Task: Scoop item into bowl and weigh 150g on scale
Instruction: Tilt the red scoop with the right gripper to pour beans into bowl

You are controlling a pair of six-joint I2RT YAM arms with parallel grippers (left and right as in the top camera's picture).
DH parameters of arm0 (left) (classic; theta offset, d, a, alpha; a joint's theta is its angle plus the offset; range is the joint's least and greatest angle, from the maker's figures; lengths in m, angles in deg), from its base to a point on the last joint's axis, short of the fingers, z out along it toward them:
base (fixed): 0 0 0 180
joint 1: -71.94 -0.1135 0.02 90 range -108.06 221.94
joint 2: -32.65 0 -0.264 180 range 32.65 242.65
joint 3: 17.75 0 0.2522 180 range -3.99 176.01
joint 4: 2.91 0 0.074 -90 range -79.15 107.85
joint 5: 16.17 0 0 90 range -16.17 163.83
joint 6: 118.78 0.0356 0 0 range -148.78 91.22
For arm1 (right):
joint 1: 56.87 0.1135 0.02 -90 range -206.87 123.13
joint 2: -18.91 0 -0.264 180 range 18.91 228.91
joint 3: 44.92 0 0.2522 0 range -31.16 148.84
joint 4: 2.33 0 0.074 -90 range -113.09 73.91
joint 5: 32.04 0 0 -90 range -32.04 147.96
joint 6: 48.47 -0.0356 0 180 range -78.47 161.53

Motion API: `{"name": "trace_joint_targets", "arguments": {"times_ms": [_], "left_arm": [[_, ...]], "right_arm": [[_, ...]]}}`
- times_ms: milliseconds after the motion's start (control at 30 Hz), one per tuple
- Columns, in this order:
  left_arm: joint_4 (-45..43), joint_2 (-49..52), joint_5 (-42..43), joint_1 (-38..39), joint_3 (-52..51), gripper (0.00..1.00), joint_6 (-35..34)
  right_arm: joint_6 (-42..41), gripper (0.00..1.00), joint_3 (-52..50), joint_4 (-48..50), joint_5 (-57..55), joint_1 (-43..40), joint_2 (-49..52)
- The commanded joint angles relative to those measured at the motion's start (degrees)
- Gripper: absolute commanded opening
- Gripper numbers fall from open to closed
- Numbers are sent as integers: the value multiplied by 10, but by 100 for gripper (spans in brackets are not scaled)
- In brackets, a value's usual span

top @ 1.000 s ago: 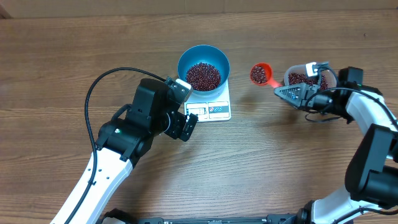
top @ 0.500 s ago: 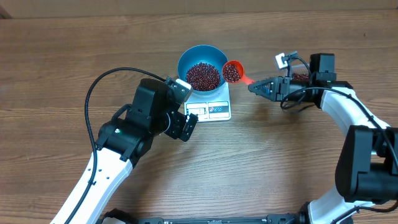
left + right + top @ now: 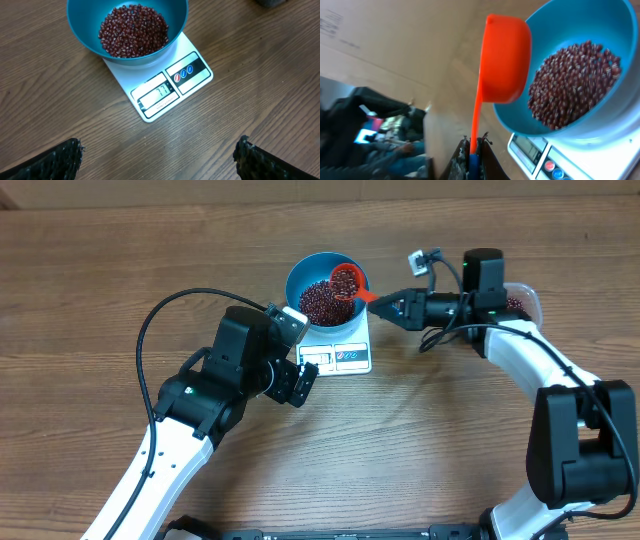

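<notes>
Beans (image 3: pixel 327 302): heaped in blue bowl (image 3: pixel 296 280) on white scale (image 3: pixel 340 358); more in orange scoop (image 3: pixel 345 280), tilted over the bowl's rim. Right gripper (image 3: pixel 385 304) clenched on the scoop handle; left gripper (image 3: pixel 160 160) released, empty. Advice: tip slowly, trickle beans, watch display (image 3: pixel 156 94).

The bowl (image 3: pixel 82 25) is teal-blue, and the beans (image 3: pixel 132 30) are dark red-brown with pale flecks. The scoop (image 3: pixel 505 60) is bright orange. The scale (image 3: pixel 127 77) is white, its black panel (image 3: pixel 199 64) carrying red and blue buttons (image 3: pixel 183 73). The surface (image 3: pixel 100 280) is brown wood grain.
</notes>
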State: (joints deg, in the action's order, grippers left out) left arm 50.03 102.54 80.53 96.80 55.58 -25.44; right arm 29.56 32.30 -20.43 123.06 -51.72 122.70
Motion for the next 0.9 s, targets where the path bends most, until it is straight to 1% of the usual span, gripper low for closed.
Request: {"name": "trace_joint_targets", "arguments": {"times_ms": [0,100,267,467,567,767,867], "left_arm": [[-2,3,4,-1,0,100,-5],[-2,3,4,-1,0,100,-6],[-2,3,4,-1,0,100,-6],[-2,3,4,-1,0,100,-6],[-2,3,4,-1,0,100,-6],[-2,3,4,-1,0,100,-6],[-2,3,4,-1,0,100,-6]], "right_arm": [[0,4,3,29,-115,30,6],[6,4,3,46,-189,49,6],[122,4,3,51,-257,72,6],[217,4,3,52,-293,85,6],[230,4,3,51,-293,85,6],[230,4,3,52,-295,85,6],[273,4,3,47,-295,85,6]]}}
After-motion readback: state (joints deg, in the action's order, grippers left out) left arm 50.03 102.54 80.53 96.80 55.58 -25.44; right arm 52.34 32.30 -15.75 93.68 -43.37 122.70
